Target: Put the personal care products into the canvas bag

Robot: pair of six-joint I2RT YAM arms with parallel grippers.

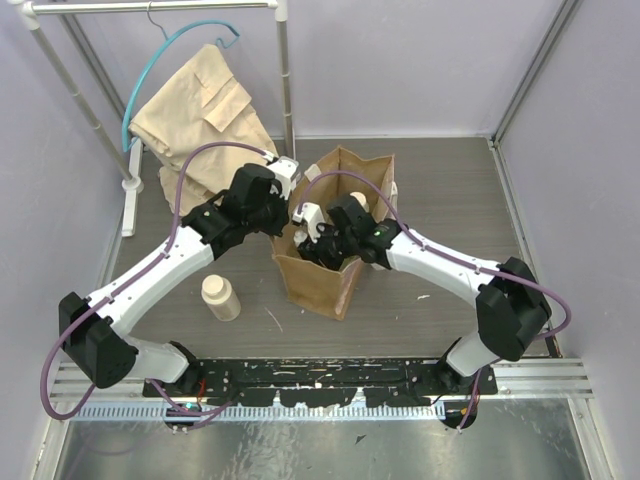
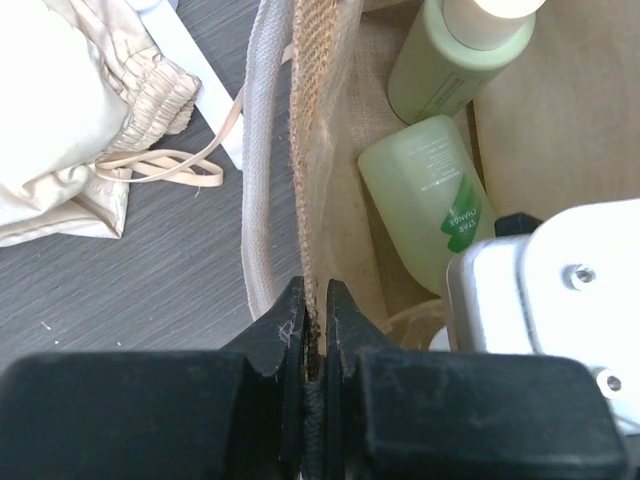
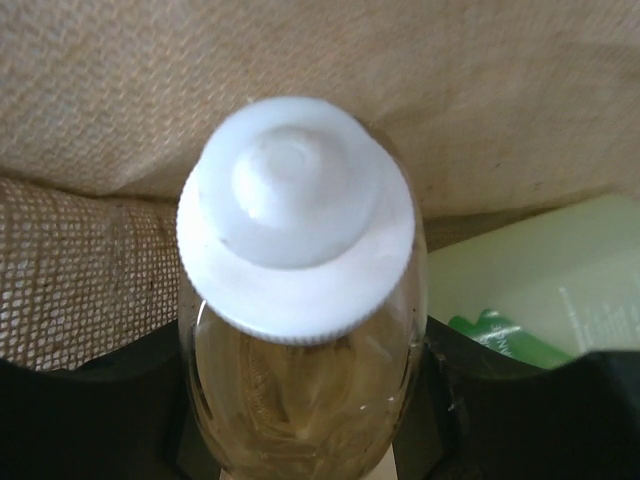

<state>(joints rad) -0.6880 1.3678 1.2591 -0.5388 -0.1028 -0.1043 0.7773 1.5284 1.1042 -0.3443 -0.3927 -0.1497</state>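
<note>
The rim of the canvas bag (image 2: 316, 120) is pinched by the left gripper (image 2: 315, 300), with its arm stretched forward. The amber bottle (image 3: 296, 225) is clamped inside the bag by the right gripper (image 3: 300, 410).

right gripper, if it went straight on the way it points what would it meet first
Probably the canvas bag fabric ahead, with the amber bottle in its jaws touching first; depth unclear.
</note>
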